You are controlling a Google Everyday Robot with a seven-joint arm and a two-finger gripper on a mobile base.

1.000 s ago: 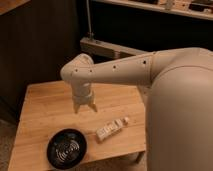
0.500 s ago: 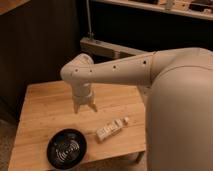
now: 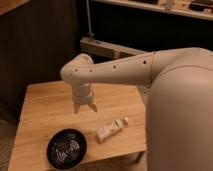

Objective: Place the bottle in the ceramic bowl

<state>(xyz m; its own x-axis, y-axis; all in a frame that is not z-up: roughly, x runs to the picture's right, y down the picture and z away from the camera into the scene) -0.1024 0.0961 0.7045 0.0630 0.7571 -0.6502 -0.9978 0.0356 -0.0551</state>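
The small cream-white bottle [image 3: 110,129] lies on its side on the wooden table [image 3: 45,107], cap pointing right. The black ceramic bowl [image 3: 66,148] sits to its left, near the table's front edge, with nothing in it. My gripper [image 3: 85,108] hangs from the white arm above the middle of the table, behind the bottle and a little to its left. Its two fingers [image 3: 93,107] point down, spread apart, and hold nothing.
My wide white arm [image 3: 165,95] fills the right side and hides the table's right end. Behind the table stand a dark wall and a metal frame [image 3: 107,47]. The table's front edge runs just below the bowl.
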